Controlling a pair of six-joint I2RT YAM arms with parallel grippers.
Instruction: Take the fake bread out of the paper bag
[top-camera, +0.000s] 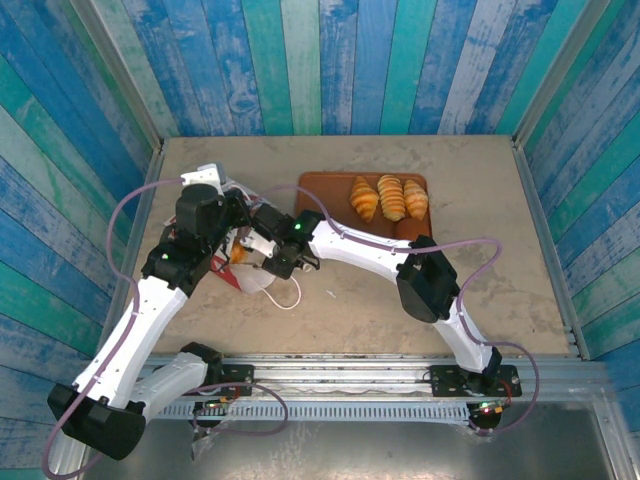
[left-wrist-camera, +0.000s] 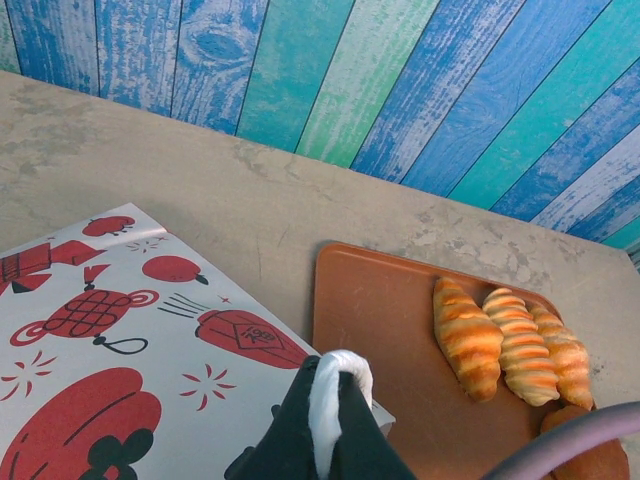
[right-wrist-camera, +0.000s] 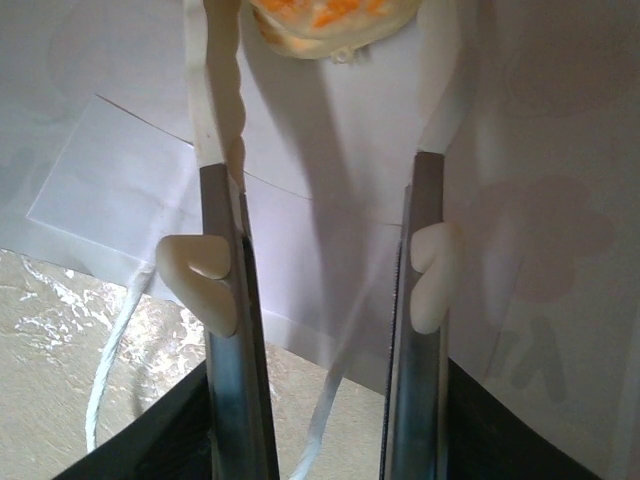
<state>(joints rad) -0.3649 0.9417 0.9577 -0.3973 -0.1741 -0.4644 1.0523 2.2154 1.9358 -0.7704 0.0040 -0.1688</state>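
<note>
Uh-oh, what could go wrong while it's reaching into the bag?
1. The left tool pinches just the thin handle; it might slip or tear, and the bag could sag onto the right tool.
2. The right tool is open, with the bun between its tips; closing now might catch paper or the white cord by its finger too.

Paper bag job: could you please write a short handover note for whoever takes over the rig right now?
Left pincer: shut on the loop handle of the paper bag.
Right pincer: open at the bag's mouth, nothing gripped.
Done: three croissants lie on the tray.
To do: a pale pastry sits in the bag, between the right pincer's tips; take it out.
</note>
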